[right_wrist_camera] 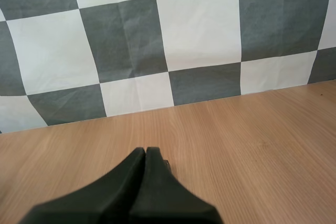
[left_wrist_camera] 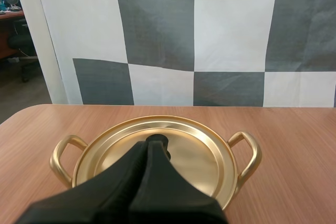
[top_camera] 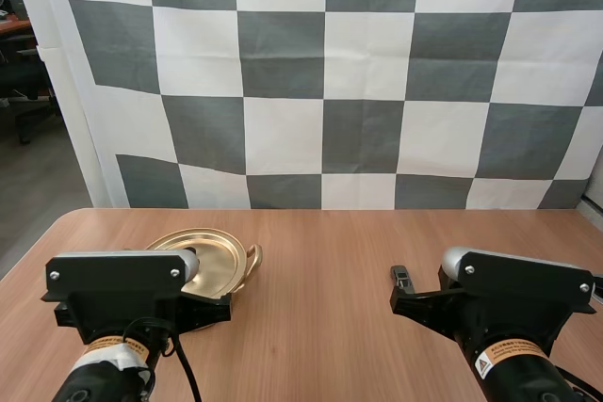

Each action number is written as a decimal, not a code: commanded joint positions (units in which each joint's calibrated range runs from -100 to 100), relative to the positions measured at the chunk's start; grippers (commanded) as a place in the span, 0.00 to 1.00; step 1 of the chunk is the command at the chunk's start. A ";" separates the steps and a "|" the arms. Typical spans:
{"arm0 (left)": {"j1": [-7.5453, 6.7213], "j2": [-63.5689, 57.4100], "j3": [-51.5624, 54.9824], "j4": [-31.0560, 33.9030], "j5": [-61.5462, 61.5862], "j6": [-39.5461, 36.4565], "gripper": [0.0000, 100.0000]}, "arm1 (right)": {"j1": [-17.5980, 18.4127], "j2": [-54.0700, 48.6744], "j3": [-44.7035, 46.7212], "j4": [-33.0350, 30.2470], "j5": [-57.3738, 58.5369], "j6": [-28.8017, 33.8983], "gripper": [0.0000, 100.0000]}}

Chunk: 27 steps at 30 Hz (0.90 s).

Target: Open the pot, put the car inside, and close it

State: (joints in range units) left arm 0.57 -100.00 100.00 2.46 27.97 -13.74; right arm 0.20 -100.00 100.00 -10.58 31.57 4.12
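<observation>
A gold pot (left_wrist_camera: 247, 156) with two loop handles stands on the table's left side, its gold lid (left_wrist_camera: 199, 156) on it. The lid (top_camera: 209, 256) also shows past my left arm in the high view. My left gripper (left_wrist_camera: 148, 148) is shut, its dark wedge ending right at the lid's black knob (left_wrist_camera: 160, 141), with nothing pinched. Over bare wood on the right, my right gripper (right_wrist_camera: 145, 153) is shut on nothing. Its tips (top_camera: 401, 277) jut forward from the arm in the high view. A small dark bit (right_wrist_camera: 166, 165) sits beside those tips; I cannot tell what it is.
The wooden table (top_camera: 330, 261) runs wide between the two arms and behind the pot. Its rounded left corner (left_wrist_camera: 21, 114) lies close to the pot.
</observation>
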 commanded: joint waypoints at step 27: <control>-0.57 0.00 0.00 9.37 -36.97 4.97 0.00 | 0.05 0.00 0.00 -26.09 -28.46 -0.44 0.00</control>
State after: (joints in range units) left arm 0.00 -100.00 100.00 5.88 15.45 -11.19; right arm 0.20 -100.00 100.00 -13.26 18.80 3.72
